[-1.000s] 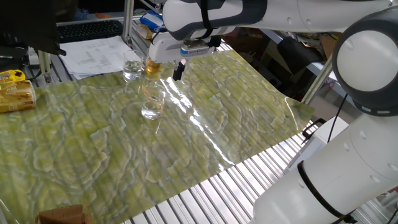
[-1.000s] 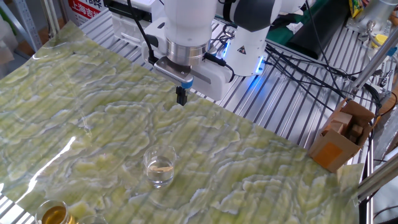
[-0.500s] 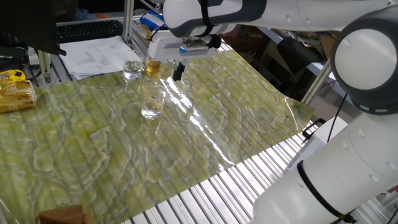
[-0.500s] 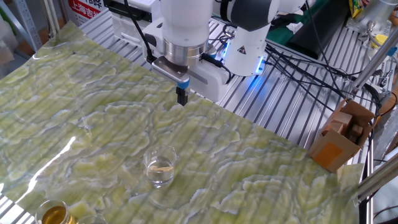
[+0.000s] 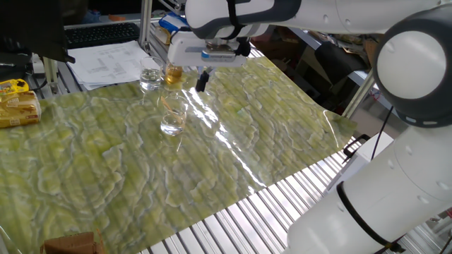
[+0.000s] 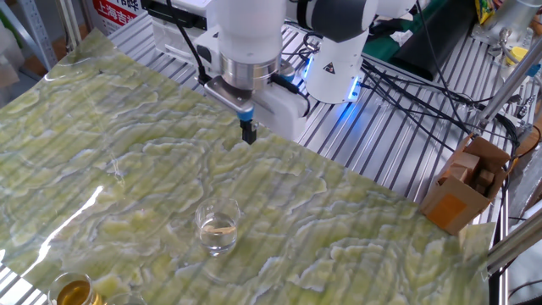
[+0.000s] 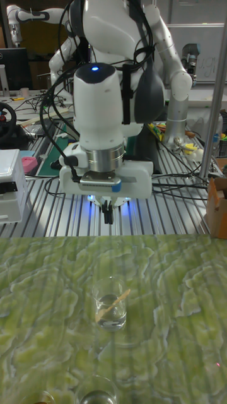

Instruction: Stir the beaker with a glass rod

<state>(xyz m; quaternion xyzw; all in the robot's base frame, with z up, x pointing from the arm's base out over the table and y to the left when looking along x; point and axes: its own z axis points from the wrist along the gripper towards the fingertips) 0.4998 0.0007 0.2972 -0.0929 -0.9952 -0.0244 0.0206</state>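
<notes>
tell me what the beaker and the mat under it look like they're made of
The beaker looks like clear colourless glass: the mat's pattern shows through its wall and its rim glints. The mat looks like a thin glossy plastic sheet printed in a green marbled pattern, with bright glare streaks; the exact material is uncertain.

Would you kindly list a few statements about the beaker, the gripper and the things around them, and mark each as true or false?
1. The beaker stands upright on the green mat. True.
2. The gripper is lowered into the beaker. False: it hangs above the mat near the far edge, well apart from the beaker.
3. The gripper's fingers are spread wide open. False: they are together.
4. A glass with amber liquid stands at the mat's near corner in the other fixed view. True.
5. The beaker lies tipped on its side. False: it is upright.
</notes>
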